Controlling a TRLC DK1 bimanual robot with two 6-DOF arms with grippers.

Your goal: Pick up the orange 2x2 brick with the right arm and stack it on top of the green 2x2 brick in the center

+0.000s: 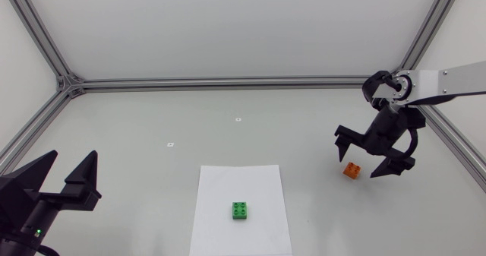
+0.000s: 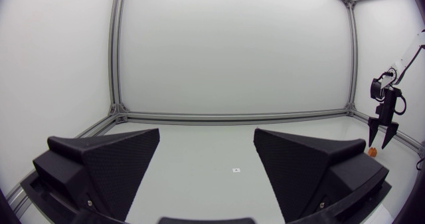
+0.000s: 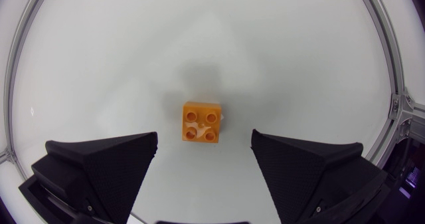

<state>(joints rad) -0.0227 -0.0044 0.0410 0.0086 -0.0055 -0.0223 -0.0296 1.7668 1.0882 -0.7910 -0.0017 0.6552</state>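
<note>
The desk (image 1: 152,119) is wide and pale, with a white sheet (image 1: 228,188) lying at its near middle. My right arm (image 1: 448,81) comes in from the right edge and bends down over the bare desk to the right of the sheet. My left gripper (image 1: 73,159) sits at the near left corner, released and holding nothing, well apart from everything that matters.

My right gripper (image 1: 356,167) hangs over the orange brick (image 3: 202,121), fingers spread wide and nothing between them yet. From the wrist, the brick lies studs up on the desk, roughly midway between the two fingers but a little ahead of their tips, and turned very slightly off square to them. No finger touches it. The green brick (image 1: 241,210) stands on the sheet, well apart from the orange one.

I judge this to be the approach, with the grasp not yet made. The risks I see:

- If I go straight down from here, the fingers may close only on the brick's near edge, and it could pivot or squirt out forward.
- The slight turn means one corner would meet a finger first. The brick could then twist in the grip, and its underside would not line up with the green studs later.
- If I go too low, the tips would press into the desk.
- A nudge before closing would slide so light a brick away.
</note>
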